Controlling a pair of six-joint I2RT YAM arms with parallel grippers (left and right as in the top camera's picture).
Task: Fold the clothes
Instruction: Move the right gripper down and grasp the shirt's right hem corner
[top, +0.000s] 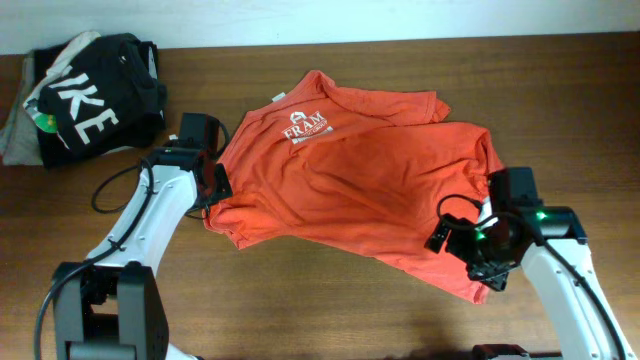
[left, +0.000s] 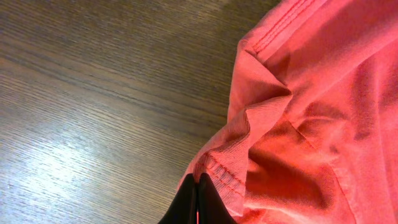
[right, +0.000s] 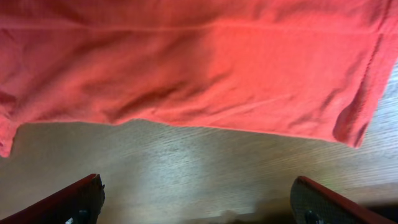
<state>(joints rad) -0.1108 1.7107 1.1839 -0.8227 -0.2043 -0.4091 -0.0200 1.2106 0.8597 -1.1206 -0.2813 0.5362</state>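
Pinching the shirt (top: 350, 170) by its sleeve hem in my left gripper (left: 198, 198) (jaws clamped tight); my right gripper (right: 199, 204) hangs wide open over the table (right: 186, 155), just off the shirt's edge.

Heap at the far-left corner
Crumpled black fabric garment with big white letters (top: 125, 85) lies over a grey-beige cloth garment (top: 15, 140) on the brown wooden bench (top: 330, 310).

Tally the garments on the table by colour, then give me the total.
Red-orange T-shirt: 1
Black garment with white letters: 1
Grey-beige garment: 1
Total: 3
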